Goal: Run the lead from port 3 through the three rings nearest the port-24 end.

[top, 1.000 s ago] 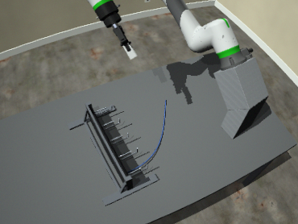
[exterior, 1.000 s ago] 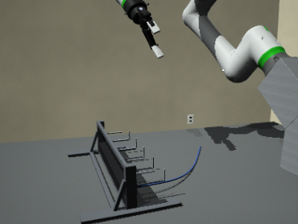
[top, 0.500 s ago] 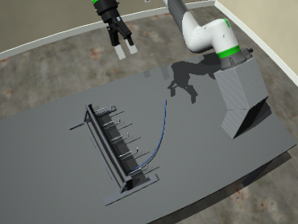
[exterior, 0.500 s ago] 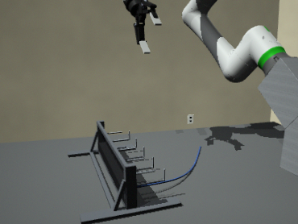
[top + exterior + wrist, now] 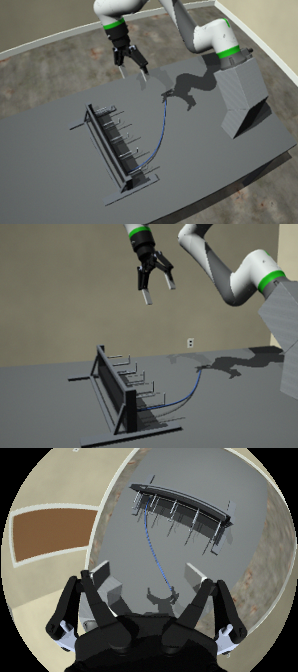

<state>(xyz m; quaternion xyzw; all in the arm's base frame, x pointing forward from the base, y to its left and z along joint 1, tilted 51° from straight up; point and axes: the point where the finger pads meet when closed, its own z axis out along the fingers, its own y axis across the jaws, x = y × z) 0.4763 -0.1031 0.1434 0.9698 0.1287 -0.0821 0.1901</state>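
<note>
The dark rack with its patch panel stands on the table. Several open rings stick out from its front in a row. A blue lead leaves the panel at the rack's near end and curves away over the table. It runs clear of the rings at the far end. Its free end lies on the table. My gripper is open and empty. It hangs high in the air to the left of the lead's free end.
The arm's grey pedestal stands at the right end of the table. The table's edges run close behind the pedestal and along the front right.
</note>
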